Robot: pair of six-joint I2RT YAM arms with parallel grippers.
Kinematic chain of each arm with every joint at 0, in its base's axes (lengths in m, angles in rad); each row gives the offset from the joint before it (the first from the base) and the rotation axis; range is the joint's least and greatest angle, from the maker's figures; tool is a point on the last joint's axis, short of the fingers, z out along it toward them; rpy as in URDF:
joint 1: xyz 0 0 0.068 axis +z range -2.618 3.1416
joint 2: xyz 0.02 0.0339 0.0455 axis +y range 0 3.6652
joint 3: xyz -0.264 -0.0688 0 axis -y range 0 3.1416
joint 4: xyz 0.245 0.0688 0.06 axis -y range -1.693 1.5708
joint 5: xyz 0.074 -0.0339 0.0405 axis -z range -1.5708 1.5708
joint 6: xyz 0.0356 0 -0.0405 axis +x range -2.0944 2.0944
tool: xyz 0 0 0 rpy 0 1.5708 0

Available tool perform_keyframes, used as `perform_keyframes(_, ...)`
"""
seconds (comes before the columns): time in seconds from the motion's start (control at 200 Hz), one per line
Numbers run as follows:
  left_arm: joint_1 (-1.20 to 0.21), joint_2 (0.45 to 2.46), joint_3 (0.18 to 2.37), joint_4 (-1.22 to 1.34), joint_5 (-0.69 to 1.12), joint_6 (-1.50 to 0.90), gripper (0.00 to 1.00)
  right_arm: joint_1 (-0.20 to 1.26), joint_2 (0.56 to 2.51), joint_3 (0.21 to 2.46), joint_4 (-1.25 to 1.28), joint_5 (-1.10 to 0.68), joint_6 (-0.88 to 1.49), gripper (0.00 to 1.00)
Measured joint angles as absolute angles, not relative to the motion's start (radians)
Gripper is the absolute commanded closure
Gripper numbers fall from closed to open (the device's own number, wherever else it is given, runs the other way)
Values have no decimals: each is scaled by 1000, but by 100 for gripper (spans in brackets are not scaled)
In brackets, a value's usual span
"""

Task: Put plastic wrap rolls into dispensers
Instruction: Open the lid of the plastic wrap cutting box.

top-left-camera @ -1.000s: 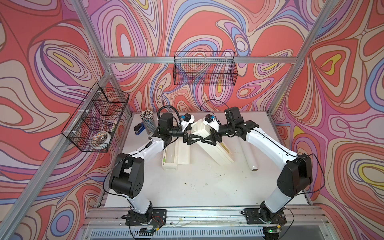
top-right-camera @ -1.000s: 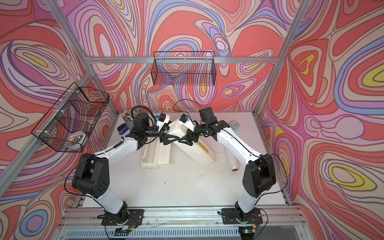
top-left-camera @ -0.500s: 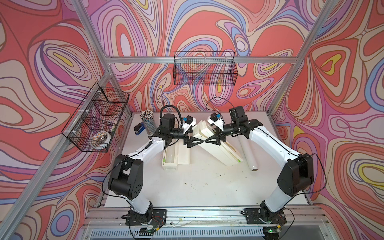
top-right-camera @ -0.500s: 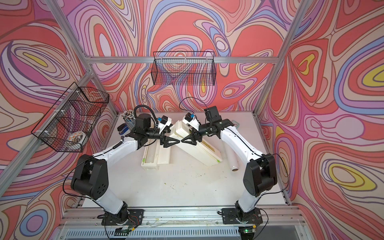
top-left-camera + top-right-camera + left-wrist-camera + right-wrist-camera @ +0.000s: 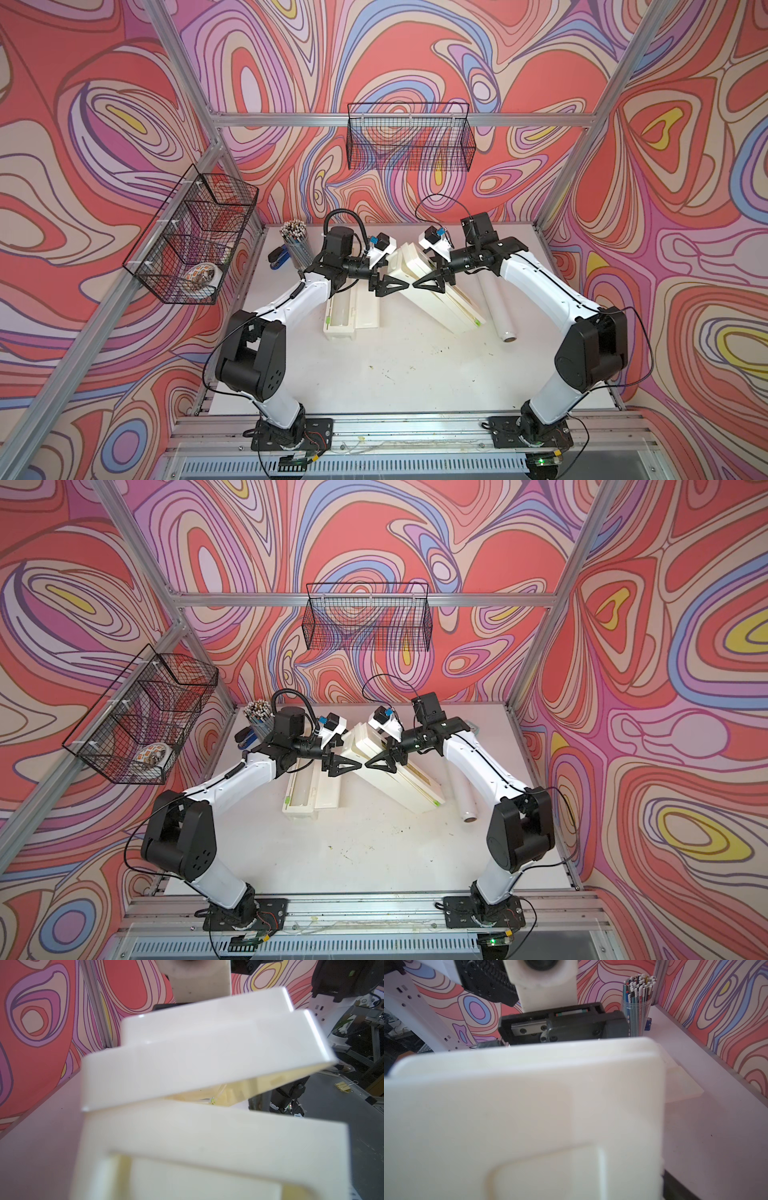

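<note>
Step in hand, likely: opening second dispenser (image 5: 453, 309), diagonal at mid-table (image 5: 395, 374), lid ajar. Left gripper (image 5: 404, 286) fingers wide apart; whether anything is held, unreadable. Right gripper (image 5: 419, 284) meets it tip to tip; fingers also wide apart. Loose roll (image 5: 496, 307) lies beside, toward right edge. Next: swing lid fully back, fetch roll.

On the white table (image 5: 395, 374), a clear cup of pencils (image 5: 296, 245) stands at 11 o'clock, with a blue stapler (image 5: 279, 259) just beside it. A black wire basket (image 5: 409, 143) hangs at 12 o'clock. Another basket (image 5: 195, 237) at 9 o'clock holds a patterned bowl (image 5: 202, 277).
</note>
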State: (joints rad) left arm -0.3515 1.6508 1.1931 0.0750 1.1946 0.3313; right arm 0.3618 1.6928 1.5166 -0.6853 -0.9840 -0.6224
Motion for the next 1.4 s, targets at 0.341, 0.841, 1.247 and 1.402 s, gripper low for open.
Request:
perform_keyframes(0.341,-365,1683,1226,41,1163,344,100,354,1724,1517,-671,-996,-620,2)
perform_keyframes(0.841,-363,1703,1250,14,1161,329,100,353,1777,1546,-653,-1069,-642,67)
perform_keyframes(1.247,-336,1675,1189,48,1186,344,100,337,1715,1423,-416,-1108,-470,81)
perform_keyframes(1.402,-332,1675,1180,50,1184,344,100,336,1715,1423,-412,-1096,-462,85)
